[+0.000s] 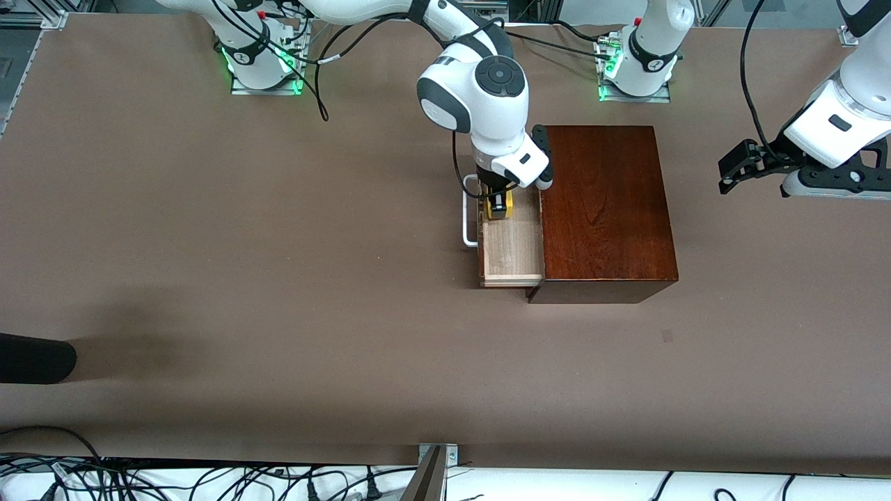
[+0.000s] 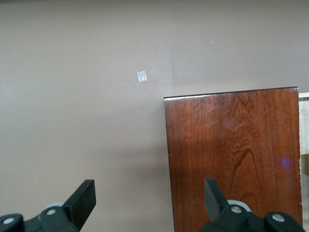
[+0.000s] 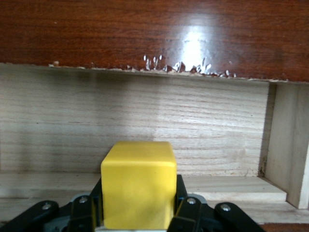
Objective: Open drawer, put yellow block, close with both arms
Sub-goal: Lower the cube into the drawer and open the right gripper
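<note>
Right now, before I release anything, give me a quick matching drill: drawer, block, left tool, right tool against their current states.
Things:
1. drawer
2. block
3. left tool
4. right tool

States:
A. open, up in the air, over the box's edge and the table at the left arm's end
B. pulled out of the box
C. shut on the block, over the drawer
D. yellow, gripped between two fingers

Pairs: 1-B, 2-D, 3-A, 4-C

The drawer [image 1: 513,243] stands pulled out at the box's [image 1: 604,209] nine o'clock, toward the right arm's end, the block [image 1: 500,206] over its tray.
</note>
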Available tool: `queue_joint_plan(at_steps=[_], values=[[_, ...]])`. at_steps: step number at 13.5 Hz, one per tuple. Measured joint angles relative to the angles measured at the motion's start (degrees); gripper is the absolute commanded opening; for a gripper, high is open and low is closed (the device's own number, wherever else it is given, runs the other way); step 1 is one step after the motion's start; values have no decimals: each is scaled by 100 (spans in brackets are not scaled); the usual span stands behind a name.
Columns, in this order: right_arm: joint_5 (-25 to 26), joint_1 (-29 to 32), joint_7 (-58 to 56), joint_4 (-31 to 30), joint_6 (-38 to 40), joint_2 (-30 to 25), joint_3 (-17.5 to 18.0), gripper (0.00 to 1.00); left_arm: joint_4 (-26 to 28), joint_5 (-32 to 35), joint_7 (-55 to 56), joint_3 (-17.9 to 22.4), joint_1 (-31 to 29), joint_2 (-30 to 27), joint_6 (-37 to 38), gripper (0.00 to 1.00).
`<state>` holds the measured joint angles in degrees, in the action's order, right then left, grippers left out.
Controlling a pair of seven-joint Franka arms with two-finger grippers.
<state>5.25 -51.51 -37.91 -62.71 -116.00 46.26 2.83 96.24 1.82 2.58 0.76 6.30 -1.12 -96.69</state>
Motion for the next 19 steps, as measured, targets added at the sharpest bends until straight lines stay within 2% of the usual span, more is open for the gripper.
queue_joint_plan(at_steps=[14, 15, 16, 19], values=[[-3, -155, 245, 0, 9, 219, 3, 0, -91, 0, -6, -85, 54, 33, 40, 100], [-3, -155, 247, 0, 9, 238, 2, 63, -92, 0, -7, -85, 55, 38, 40, 100], [-3, -155, 249, 1, 9, 248, 0, 100, -93, 0, -9, -85, 54, 41, 40, 100], [-3, -153, 249, 15, 5, 252, -10, 100, -101, 0, -14, -85, 55, 51, 40, 100]])
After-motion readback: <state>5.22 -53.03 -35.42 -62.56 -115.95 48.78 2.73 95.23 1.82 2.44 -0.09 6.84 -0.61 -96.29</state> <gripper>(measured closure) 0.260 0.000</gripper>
